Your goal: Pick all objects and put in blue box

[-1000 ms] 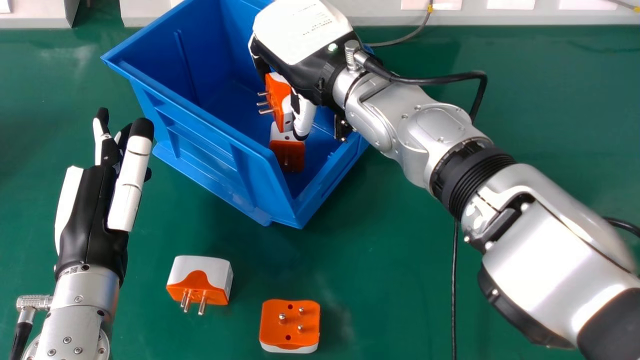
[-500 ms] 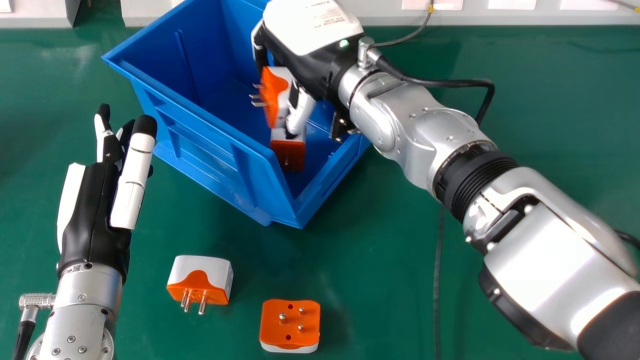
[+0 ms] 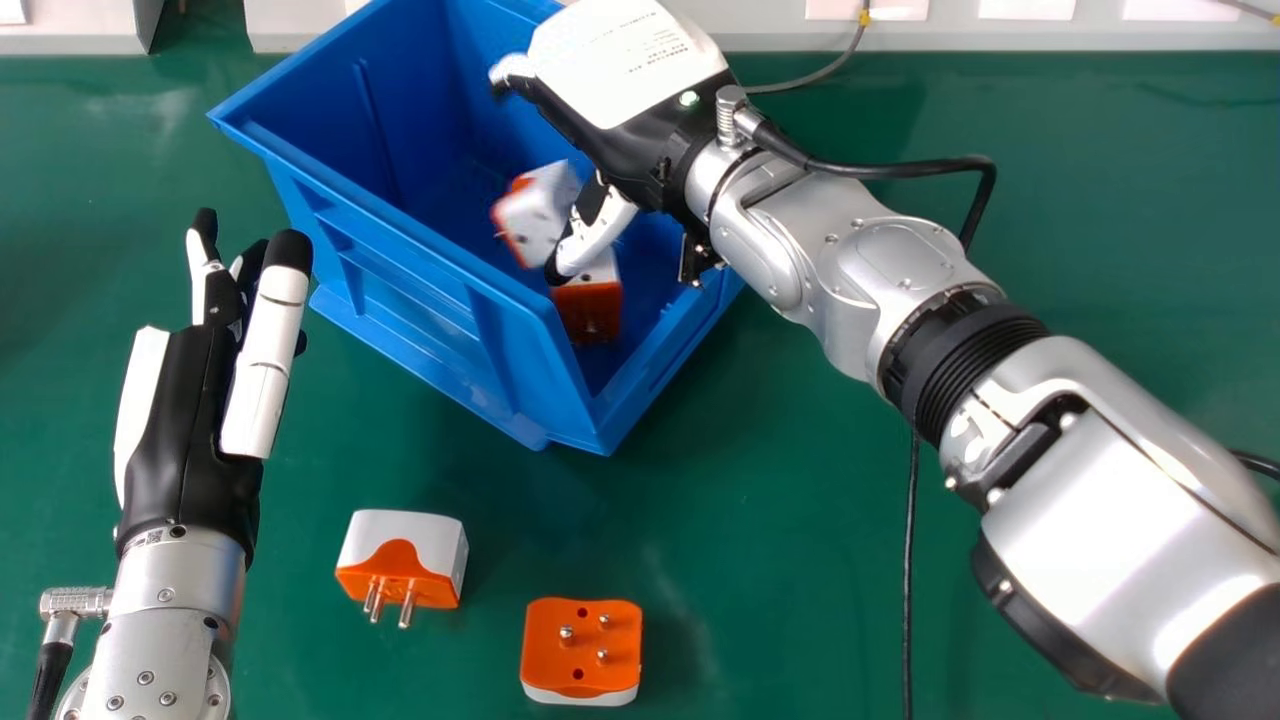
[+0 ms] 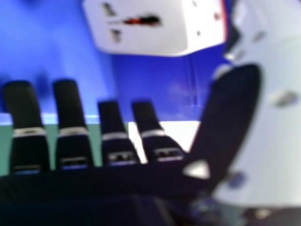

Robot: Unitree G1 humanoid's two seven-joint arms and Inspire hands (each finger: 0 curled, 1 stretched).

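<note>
**Grip is off, but the way out is tight**

Nearest me on the green surface (image 3: 780, 560), the prongs-up adapter (image 3: 582, 648) offers pins to any palm coming from above; a pinch set too high could slip off them. A little farther, at the left, the prongs-forward adapter (image 3: 400, 560) could tip if I nudge it from one side.

Inside the blue box (image 3: 395, 290), the lower adapter (image 3: 588, 308) sits by the near corner. Just beyond it the tilted adapter (image 3: 536, 212) is right beside the thumb of my right robot hand (image 3: 628, 70). That hand is partly open, fingers straight, gripping nothing. I can't tell whether the thumb or the lower adapter touches the tilted one; if so, a careless lift could drag it or flip it. Judging by this, I want the thumb clear before I swing away.

For room, I have bare surface to the right of the two waiting adapters, a fair lane for bringing the right arm back. My left robot hand (image 3: 185, 430), straight-fingered and holding nothing, lies left of the box, so a wide sweep that way risks a knock. The box's near wall and right-hand corner come next: forearm and thumb need height there. Farther off, the looped wrist cable (image 3: 900, 170) could snag on the rim.
</note>
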